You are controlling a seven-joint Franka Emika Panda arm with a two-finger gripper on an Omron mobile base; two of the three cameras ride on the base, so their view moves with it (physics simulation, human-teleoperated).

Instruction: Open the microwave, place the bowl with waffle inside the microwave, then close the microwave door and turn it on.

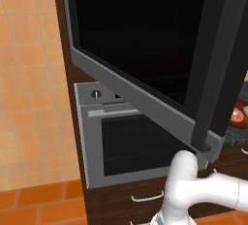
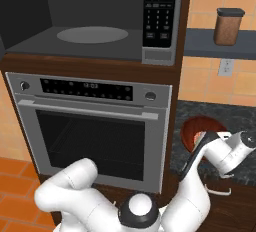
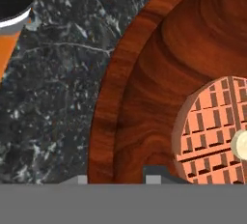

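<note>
- The microwave (image 2: 95,21) stands open above the silver oven (image 2: 92,126); its grey cavity and round turntable (image 2: 92,34) are bare, and the dark button panel (image 2: 159,8) sits at its right.
- The microwave door (image 1: 140,49) is swung wide toward the left base camera, its black glass tilted across that view, with the long black bar handle (image 1: 215,69) running down its right edge.
- My gripper (image 3: 116,179) is down at the wooden bowl (image 3: 144,97) on the dark speckled counter (image 3: 58,83), right of the oven.
- My two finger tips (image 3: 153,176) barely peek up at the bottom of the hand view, one on each side of the bowl's near rim.
- The jaws straddle that rim, partly closed; I cannot tell whether they are pressing the wood yet.
- The waffle (image 3: 214,131) lies inside the bowl, a pale dab on top of it at the right edge of the hand view.
- From the right base view my forearm covers part of the bowl.
- A brown canister (image 2: 229,26) with a dark lid stands on the shelf above the counter.
</note>
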